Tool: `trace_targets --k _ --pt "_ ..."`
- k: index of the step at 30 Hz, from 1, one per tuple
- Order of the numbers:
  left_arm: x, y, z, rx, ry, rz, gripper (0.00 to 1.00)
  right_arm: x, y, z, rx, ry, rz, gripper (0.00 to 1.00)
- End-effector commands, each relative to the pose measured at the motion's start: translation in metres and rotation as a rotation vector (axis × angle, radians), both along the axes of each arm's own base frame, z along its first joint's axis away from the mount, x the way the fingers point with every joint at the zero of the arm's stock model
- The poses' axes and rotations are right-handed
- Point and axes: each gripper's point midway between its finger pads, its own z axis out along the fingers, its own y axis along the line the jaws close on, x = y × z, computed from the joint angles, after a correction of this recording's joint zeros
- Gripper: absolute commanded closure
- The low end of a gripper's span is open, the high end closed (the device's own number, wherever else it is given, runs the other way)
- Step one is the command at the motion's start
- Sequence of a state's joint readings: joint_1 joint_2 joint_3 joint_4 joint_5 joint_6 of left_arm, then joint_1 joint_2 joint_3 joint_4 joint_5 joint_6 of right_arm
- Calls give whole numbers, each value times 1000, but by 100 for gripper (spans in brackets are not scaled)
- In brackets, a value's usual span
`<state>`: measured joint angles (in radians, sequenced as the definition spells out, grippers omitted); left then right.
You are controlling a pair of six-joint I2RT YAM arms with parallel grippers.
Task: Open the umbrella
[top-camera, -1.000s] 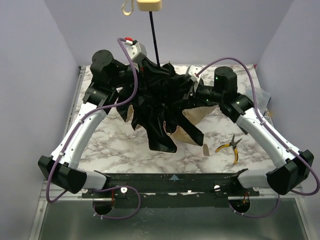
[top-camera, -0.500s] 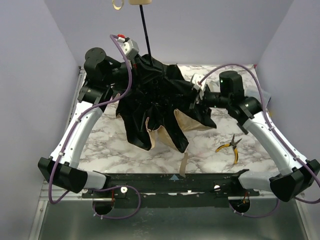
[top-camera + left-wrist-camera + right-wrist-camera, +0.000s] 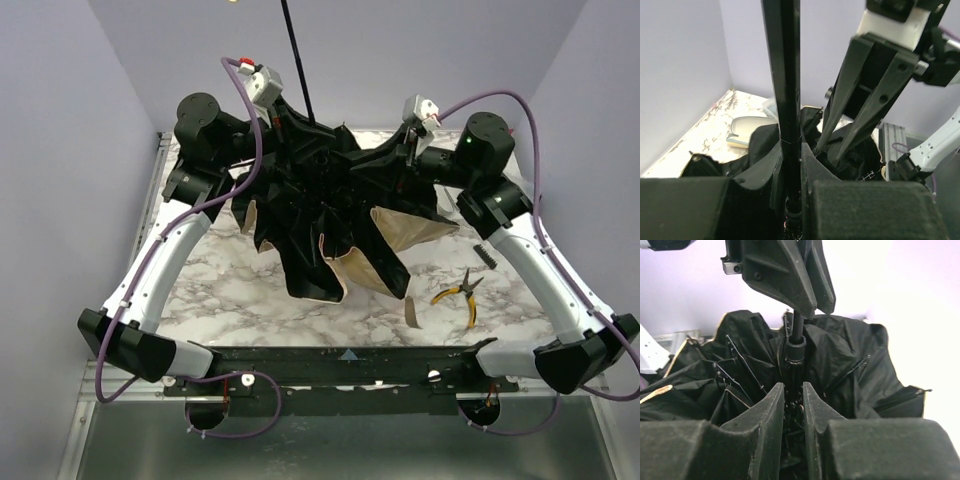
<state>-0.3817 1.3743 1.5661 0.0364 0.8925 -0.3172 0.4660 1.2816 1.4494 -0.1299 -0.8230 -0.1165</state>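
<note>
The umbrella (image 3: 330,205) hangs half-spread above the table, black lining and ribs uppermost, tan panels drooping at the front. Its thin black shaft (image 3: 298,70) runs up out of the top view; the handle is out of view. My left gripper (image 3: 288,122) is shut on the shaft (image 3: 782,75), which stands between its jaws (image 3: 790,150). My right gripper (image 3: 398,168) reaches in from the right. In the right wrist view its jaws (image 3: 793,387) stand narrowly open, closing on the black hub of ribs just below the shaft's collar (image 3: 795,351). The left fingers (image 3: 790,280) show above.
Yellow-handled pliers (image 3: 460,293) lie on the marble table (image 3: 230,295) at the right front. A tan strap (image 3: 412,312) dangles from the canopy near the front edge. Lilac walls close in the back and both sides. A pale flat object (image 3: 747,127) lies at the far corner.
The right gripper, open a second ago, has swung back in and is closing on the umbrella's hub. The umbrella rose; its handle left the top of the view. The left grip is unchanged.
</note>
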Motion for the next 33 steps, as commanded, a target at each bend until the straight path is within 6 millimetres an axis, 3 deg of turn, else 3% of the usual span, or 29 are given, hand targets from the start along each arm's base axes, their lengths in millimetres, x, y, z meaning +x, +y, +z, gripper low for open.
trace_targets --k 1,8,11,14,23,27,33 --pt "-9 -3 37 -93 -22 -13 100 -15 23 -7 41 51 182 79" --pt "1 -5 40 -116 4 22 100 -43 50 -38 -2 102 338 80" --pt "13 -4 41 -131 28 68 100 -56 58 -56 -49 106 386 77" --pt "23 -3 42 -144 46 106 100 -54 62 -72 -83 129 383 71" --pt "51 12 63 -183 29 205 100 -43 58 -151 -290 253 363 38" --pt "60 21 70 -183 0 236 100 -42 53 -163 -337 266 350 15" --pt "61 29 77 -190 -40 222 100 -43 39 -182 -442 298 332 8"
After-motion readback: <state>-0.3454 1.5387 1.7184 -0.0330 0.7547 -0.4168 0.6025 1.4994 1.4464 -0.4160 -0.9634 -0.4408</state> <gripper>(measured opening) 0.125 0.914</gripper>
